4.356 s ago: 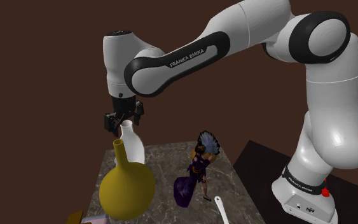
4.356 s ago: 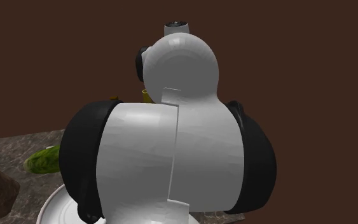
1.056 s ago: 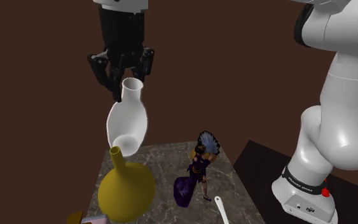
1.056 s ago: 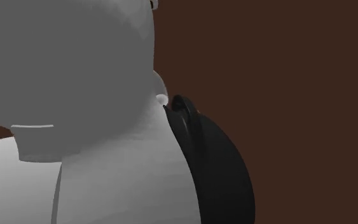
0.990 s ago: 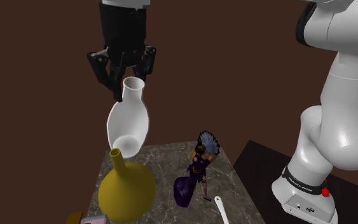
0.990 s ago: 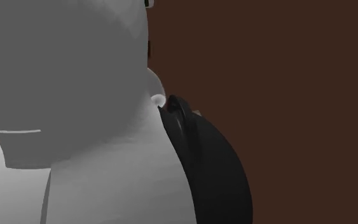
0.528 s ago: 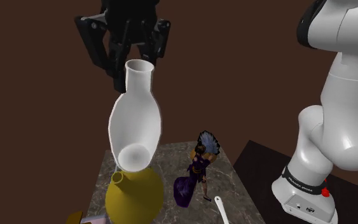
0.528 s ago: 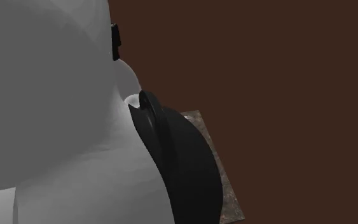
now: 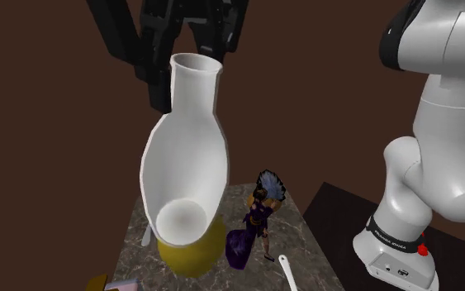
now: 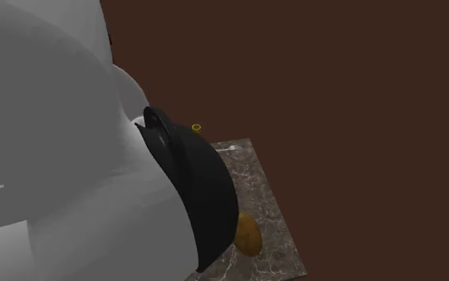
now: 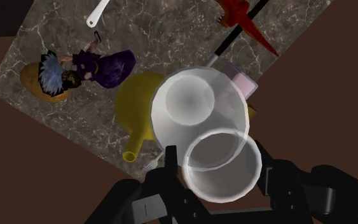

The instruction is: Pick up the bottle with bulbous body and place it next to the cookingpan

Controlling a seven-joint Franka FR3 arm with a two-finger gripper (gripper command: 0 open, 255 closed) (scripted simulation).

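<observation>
Clearly the all-black two-finger gripper (image 9: 187,73) has the white bottle with a bulbous body and wide open neck (image 9: 185,169) in its grasp. Its fingers (image 11: 170,164) are drawn in to the width of the neck, one on each side just under the rim, and nothing else carries the bottle. It hangs in the air off to one side of the mustard-yellow round-bellied vase (image 9: 191,255), neck up and body leaning, with its base covering the vase's neck in the shoulder view. Beside the vase a purple-robed figurine (image 9: 253,225) stands on the grey veined marble tabletop (image 11: 171,38). The bottle looks stiff and smooth, and in the wrist view its wall is faintly see-through, so I would treat it as thin, slick and breakable rather than sturdy. Most of its mass seems to sit low in the bulb, well below the grip, which would let it swing or pivot between the pads on a quick move. The neck under the lip is probably the right place to hold it, since the belly looks too broad for the jaws and the rim could stop a downward slip. Carried slowly and set down upright and gently, it should clear the vase and not tip on its small base.
</observation>
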